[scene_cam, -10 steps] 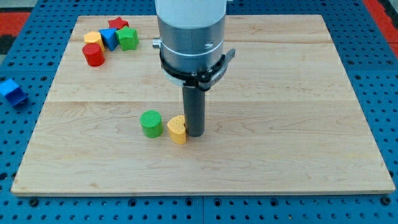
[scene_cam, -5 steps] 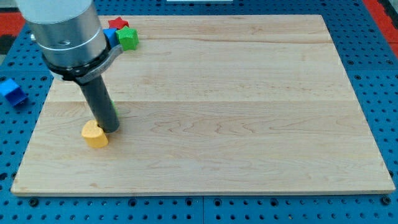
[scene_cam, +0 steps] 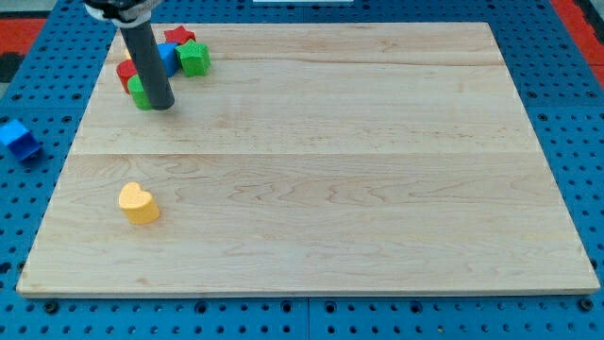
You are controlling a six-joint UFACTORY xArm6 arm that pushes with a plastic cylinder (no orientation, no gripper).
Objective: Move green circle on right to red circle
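Note:
My tip [scene_cam: 161, 104] stands near the view's top left corner of the wooden board [scene_cam: 377, 151]. The green circle [scene_cam: 139, 93] sits just left of the tip, touching it and mostly hidden behind the rod. The red circle [scene_cam: 125, 74] is right above the green circle, touching it, also partly hidden by the rod.
A red star [scene_cam: 178, 37], a blue block [scene_cam: 169, 57] and a green star-shaped block [scene_cam: 195, 59] cluster right of the rod at the top left. A yellow heart [scene_cam: 139, 203] lies at the lower left. Another blue block [scene_cam: 17, 138] lies off the board on the left.
My tip swept left, then up toward the top left, pushing the green circle up to the red circle. The yellow heart was carried left and left behind at the lower left.

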